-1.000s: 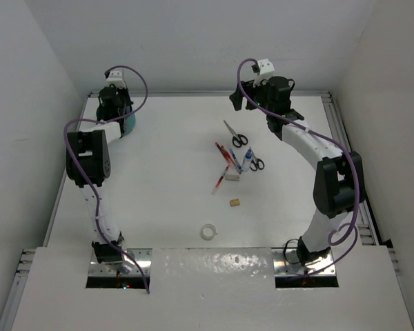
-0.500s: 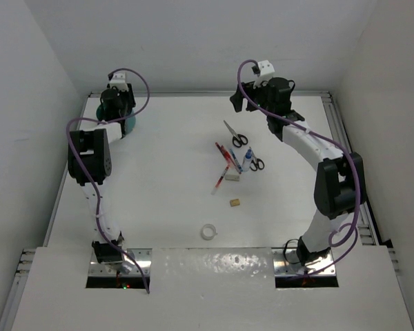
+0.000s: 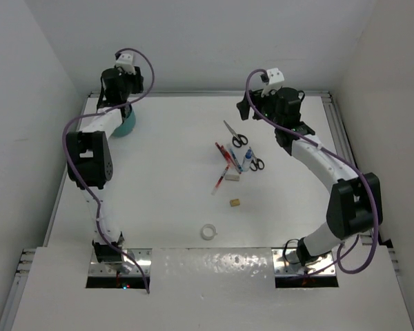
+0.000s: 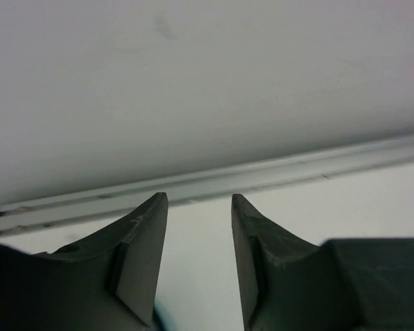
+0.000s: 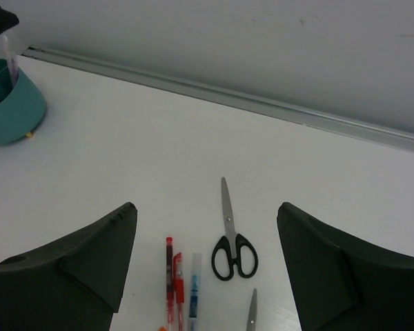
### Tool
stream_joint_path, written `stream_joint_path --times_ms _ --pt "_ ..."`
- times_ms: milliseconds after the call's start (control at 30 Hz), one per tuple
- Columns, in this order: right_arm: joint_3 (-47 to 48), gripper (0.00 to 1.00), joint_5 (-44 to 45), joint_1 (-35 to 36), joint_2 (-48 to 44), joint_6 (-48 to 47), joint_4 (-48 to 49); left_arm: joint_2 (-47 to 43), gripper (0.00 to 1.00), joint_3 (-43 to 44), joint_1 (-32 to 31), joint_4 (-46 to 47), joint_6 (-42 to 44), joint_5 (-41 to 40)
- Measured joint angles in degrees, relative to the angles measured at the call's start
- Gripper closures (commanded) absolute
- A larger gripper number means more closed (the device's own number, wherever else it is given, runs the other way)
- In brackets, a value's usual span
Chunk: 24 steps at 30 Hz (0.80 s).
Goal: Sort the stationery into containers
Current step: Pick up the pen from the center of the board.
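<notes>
Lying mid-frame on the worktop (image 3: 165,186), scissors (image 3: 236,134), pens (image 3: 224,162) and glue bottle (image 3: 248,160) sit well apart from the teal organiser cup (image 3: 127,124) at upper left. The left gripper (image 4: 197,200) hangs beside the cup, jaws narrowly parted and empty. The right gripper (image 5: 205,210) gapes wide, the scissors framed between its jaws. The left wrist has drawn off the cup and the right arm has swung rightward.

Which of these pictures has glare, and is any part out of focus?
Top view: bright glare on the glossy near panel. Left wrist view: the background looks soft. Right wrist view: the scissors are sharp and evenly lit.
</notes>
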Motion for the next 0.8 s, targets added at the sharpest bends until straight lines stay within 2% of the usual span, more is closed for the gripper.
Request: stream_joint_path --times_ms 200,433,667,800 --pt "-2.69 0.22 3.96 -1.22 -5.92 1.6 -5.81 -4.79 0.67 0.48 -10.86 -20.48 2.6 7.13" --pt "-12.24 0.22 7.61 -3.67 -16.57 1.97 -10.86 -5.84 0.63 -8.15 -27.36 -36.11 3.19 7.82" --pt "-21.46 0.23 8.33 -3.69 -26.51 2.73 -12.79 -8.48 0.63 -15.39 -36.3 -40.5 6.12 7.1" --pt "-24.24 0.23 9.03 -3.69 -31.21 3.23 -14.12 -15.52 0.65 -26.64 -39.21 -36.87 16.96 7.1"
